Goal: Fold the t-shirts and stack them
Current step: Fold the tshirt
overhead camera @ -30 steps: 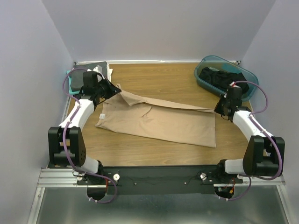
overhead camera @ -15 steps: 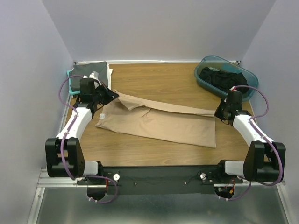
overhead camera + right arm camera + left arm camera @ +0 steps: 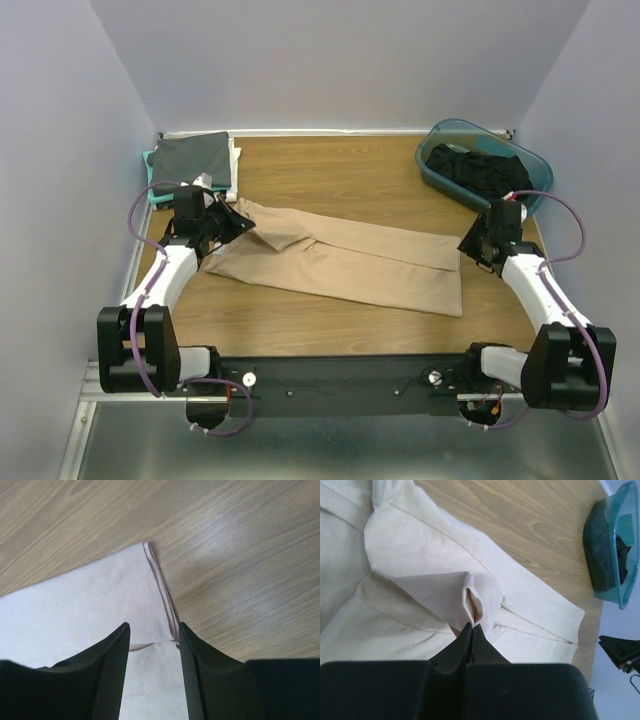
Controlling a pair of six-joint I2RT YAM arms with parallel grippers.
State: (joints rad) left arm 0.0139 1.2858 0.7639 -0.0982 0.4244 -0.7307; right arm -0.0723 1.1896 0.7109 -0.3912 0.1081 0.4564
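One tub [image 3: 432, 177] holds black shirts [image 3: 478, 168] beyond tan shirt [image 3: 350, 265].

The right gripper [image 3: 153, 627] points down at the table [image 3: 240, 570], its two black fingers [image 3: 112, 670] rising from the bottom edge with a clear gap between them and nothing pinched in it. In that gap and spreading to the left lies a corner of the tan t-shirt [image 3: 85, 600], which looks pale, almost off-white, in this light. Its stitched hem [image 3: 162, 587] runs from the corner point, up near the middle of the view, down toward the inner face of the right-hand finger. Just between the fingertips a fold line crosses the cloth — a second layer lies below it. The wood-grain surface is bare above and to the right of the cloth.
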